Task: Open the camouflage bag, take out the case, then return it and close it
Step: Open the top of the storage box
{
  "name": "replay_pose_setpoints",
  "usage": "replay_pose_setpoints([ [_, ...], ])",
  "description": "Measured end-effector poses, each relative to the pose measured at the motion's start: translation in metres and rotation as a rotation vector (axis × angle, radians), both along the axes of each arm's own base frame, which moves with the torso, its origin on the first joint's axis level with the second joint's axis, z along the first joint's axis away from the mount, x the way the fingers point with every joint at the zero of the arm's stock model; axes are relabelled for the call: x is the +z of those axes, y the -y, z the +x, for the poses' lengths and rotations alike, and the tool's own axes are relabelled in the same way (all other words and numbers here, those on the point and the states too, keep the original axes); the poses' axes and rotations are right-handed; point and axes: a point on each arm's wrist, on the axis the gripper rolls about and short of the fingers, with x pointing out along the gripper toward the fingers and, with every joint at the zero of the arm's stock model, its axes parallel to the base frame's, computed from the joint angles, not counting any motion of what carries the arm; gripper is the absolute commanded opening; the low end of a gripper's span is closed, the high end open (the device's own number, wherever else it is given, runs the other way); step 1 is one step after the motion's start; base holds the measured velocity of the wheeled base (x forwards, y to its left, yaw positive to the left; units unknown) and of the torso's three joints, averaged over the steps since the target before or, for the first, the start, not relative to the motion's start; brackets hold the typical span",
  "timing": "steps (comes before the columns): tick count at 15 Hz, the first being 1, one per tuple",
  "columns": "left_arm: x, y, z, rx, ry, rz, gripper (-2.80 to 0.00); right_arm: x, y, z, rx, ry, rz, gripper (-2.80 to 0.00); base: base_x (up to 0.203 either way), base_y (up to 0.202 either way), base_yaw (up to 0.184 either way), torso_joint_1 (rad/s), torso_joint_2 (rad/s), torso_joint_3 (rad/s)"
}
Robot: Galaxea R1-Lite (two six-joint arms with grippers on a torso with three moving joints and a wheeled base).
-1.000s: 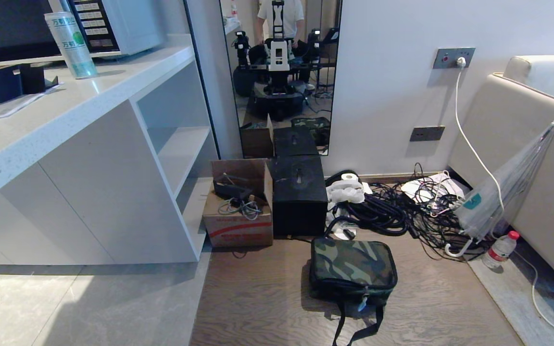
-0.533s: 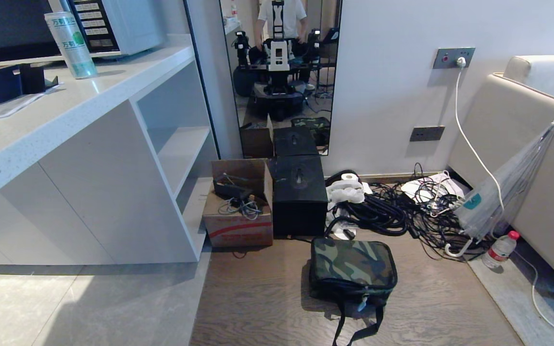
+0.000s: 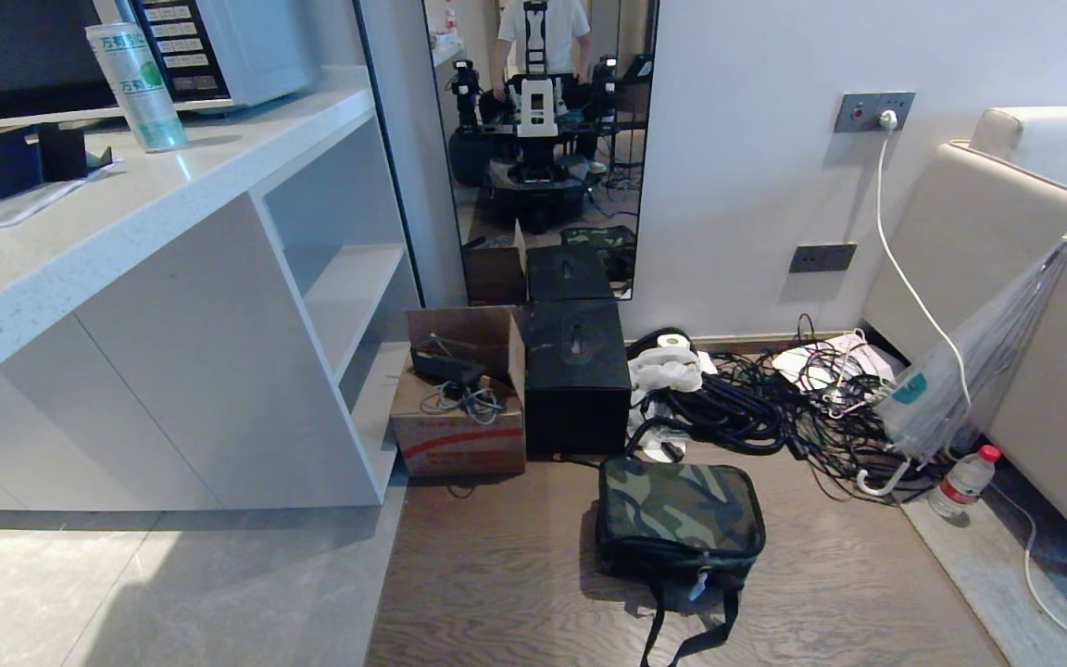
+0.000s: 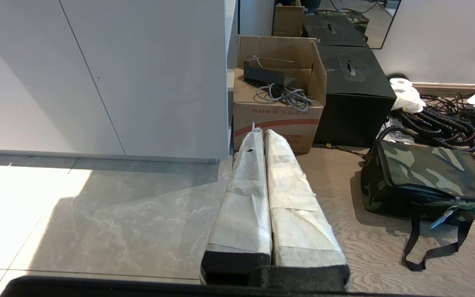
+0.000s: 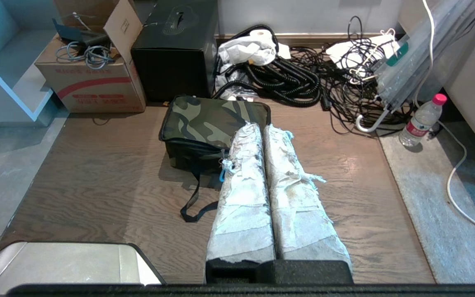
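Right claw [image 5: 262,130], wrapped in pale frayed tape, pressed together, held above the wooden floor [image 5: 97,181] near the soft rectangular green-brown-black camouflage bag [image 5: 208,123], touching nothing. Left claw [image 4: 262,134], likewise taped and pressed together, empty, held off to the bag's left over the seam between grey tile and wood.

Bag [image 3: 679,514] lying flat on the floor, closed, black strap trailing from its near side. Case not in sight. Just beyond the bag: black cube box [image 3: 576,375], with an open brown cardboard carton [image 3: 459,398] of cables touching its left side. Tangle of black cables [image 3: 756,408] to the right along the wall, then a folded clear umbrella [image 3: 969,371] and a plastic water bottle [image 3: 960,482].
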Motion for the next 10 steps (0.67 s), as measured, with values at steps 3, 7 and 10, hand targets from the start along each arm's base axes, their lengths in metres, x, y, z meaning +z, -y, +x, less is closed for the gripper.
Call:
replay_pose_setpoints([
  [3,0.0000,0.0000,0.0000,0.000,0.000,0.000,-2.80,-0.0001,0.0000,0.0000,0.001,-0.001,0.000,-2.80,0.000,0.000,0.000,0.001,0.00,-0.014],
  [7,0.0000,0.0000,0.0000,0.000,0.000,0.000,-2.80,-0.0001,0.0000,0.0000,0.000,-0.001,0.000,-2.80,0.000,0.000,0.000,0.002,0.00,-0.156],
  [10,0.0000,0.0000,0.0000,0.000,0.000,-0.001,-2.80,-0.0001,0.0000,0.0000,0.000,-0.001,0.000,-2.80,0.000,0.000,0.000,0.002,0.00,-0.192],
])
